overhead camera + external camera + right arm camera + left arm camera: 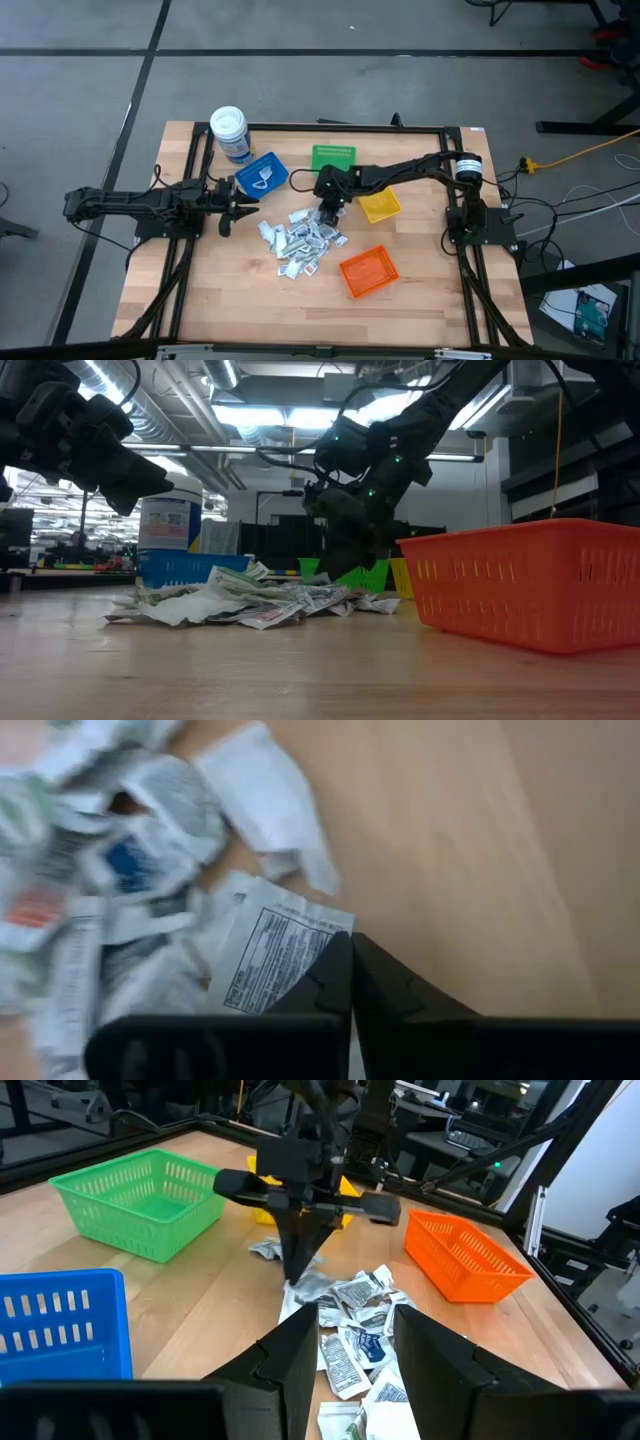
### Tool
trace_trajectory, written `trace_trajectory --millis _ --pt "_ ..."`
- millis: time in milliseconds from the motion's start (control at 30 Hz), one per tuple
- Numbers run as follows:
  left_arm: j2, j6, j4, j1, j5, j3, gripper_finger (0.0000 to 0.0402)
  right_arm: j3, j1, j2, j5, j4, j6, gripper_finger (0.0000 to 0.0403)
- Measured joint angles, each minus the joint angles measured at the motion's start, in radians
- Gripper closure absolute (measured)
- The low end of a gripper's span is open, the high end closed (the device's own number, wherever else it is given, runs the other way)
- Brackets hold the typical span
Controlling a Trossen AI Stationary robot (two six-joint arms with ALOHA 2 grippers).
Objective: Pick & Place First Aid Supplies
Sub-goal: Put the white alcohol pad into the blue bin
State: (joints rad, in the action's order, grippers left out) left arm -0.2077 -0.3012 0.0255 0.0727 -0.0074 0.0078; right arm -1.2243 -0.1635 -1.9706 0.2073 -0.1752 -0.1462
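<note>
packets heaped at table centre, far side hidden by the arm | right gripper clenched at the heap's upper edge, grasp unclear | left gripper parted, empty, left of heap | orange bin lower right, bare wood below

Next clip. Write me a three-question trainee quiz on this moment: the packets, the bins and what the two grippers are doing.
1. True or false: the right gripper is down at the pile of packets with its fingers shut.
2. Which bin lies nearest the front table edge in the high view? A) green bin B) orange bin C) blue bin
3. Fill in: the left gripper waits beside the ____ bin, fingers open.

Key
1. True; in the right wrist view the fingertips meet at the edge of one printed packet. Whether it is pinched cannot be told.
2. B
3. blue
</note>
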Motion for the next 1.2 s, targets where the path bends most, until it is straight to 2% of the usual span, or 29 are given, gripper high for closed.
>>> trace_trajectory --millis 233,467,633,867,1000,1100,1200 --pt "0.0 0.0 0.0 0.0 0.0 0.0 0.0274 0.0 -0.033 0.061 0.168 0.004 -0.049 0.04" --pt "0.0 0.0 0.0 0.0 0.0 0.0 0.0274 0.0 -0.127 0.142 0.451 0.07 -0.117 0.0401" --pt "0.0 0.0 0.0 0.0 0.0 0.0 0.0274 0.0 -0.191 0.2 0.57 0.17 -0.188 0.0401" --pt "0.0 0.0 0.0 0.0 0.0 0.0 0.0274 0.0 -0.258 0.254 0.631 0.29 -0.287 0.0402" --pt "0.0 0.0 0.0 0.0 0.0 0.0 0.0274 0.0 -0.271 0.263 0.628 0.376 -0.338 0.0402" --pt "0.0 0.0 0.0 0.0 0.0 0.0 0.0274 0.0 -0.269 0.263 0.565 0.429 -0.367 0.0402" --pt "0.0 0.0 0.0 0.0 0.0 0.0 0.0274 0.0 -0.251 0.263 0.457 0.446 -0.359 0.0402"
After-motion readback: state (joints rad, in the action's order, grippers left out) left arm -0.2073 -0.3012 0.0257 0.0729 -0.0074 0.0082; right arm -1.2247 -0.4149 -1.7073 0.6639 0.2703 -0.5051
